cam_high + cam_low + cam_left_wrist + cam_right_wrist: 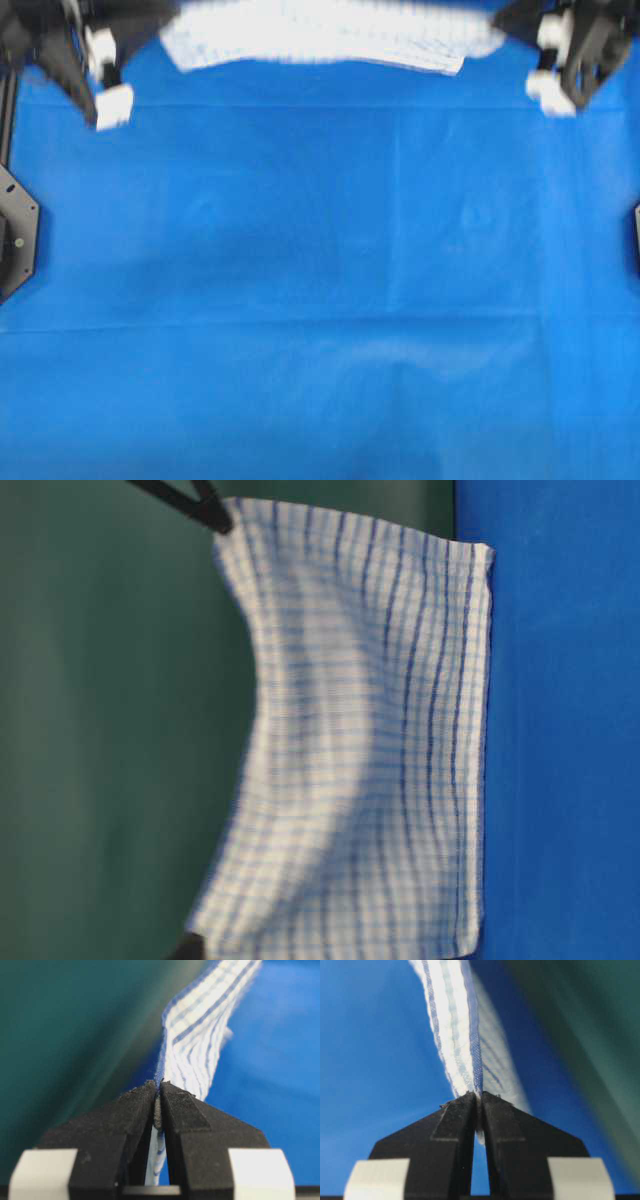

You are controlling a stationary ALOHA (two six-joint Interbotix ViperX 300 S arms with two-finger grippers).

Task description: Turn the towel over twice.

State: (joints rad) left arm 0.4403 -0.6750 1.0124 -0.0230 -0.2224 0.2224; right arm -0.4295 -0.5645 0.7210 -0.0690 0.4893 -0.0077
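The towel (320, 35), white with thin blue stripes, hangs stretched between my two grippers at the far edge of the table. In the table-level view the towel (360, 740) hangs as a sheet, its upper edge sagging in the middle and its lower hem down at the blue sheet (560, 730). Black fingertips (205, 508) pinch an upper corner. My left gripper (158, 1085) is shut on the towel's hem (200, 1035). My right gripper (479, 1094) is shut on the opposite end of the towel (455, 1025).
The large plain blue sheet (320, 280) covers the table, with faint creases. A black hexagonal plate (15, 235) sits at the left edge and a dark fitting (636, 235) at the right edge. A green wall stands behind the towel.
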